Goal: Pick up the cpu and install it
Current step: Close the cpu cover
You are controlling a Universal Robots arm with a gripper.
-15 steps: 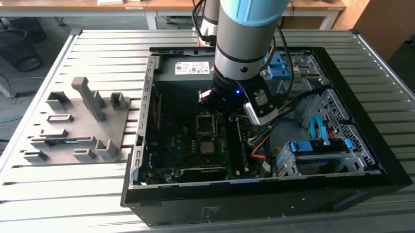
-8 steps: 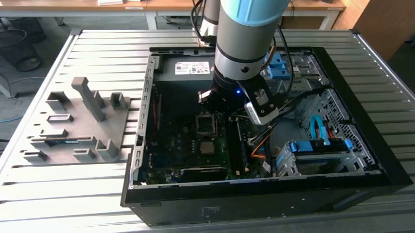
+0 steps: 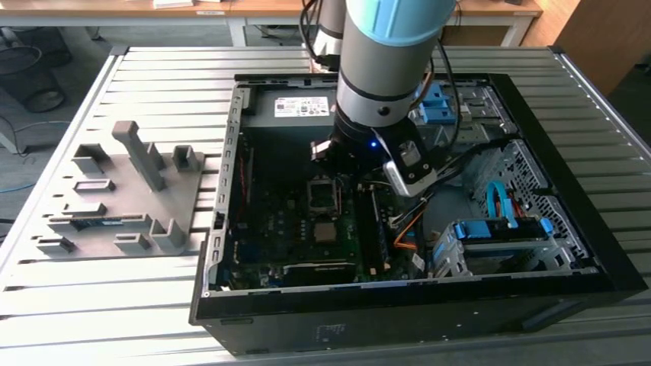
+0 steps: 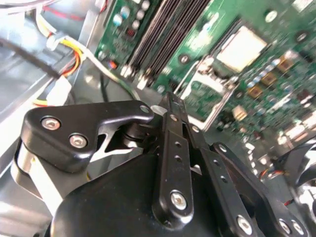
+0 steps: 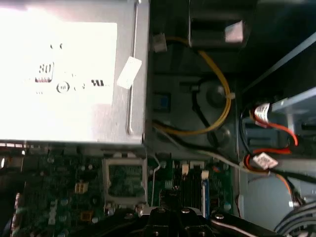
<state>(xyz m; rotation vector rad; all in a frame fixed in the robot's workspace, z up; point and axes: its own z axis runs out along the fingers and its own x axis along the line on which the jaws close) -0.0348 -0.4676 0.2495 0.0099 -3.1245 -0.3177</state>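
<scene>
Hovering over the motherboard [image 3: 305,221], the pincer [image 3: 341,177].

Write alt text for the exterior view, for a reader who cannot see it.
A robot arm reaches down into an open computer case lying on a slatted metal table, its gripper just above the motherboard near the square CPU socket. A grey fixture block sits outside the case toward the exterior view's left.
</scene>
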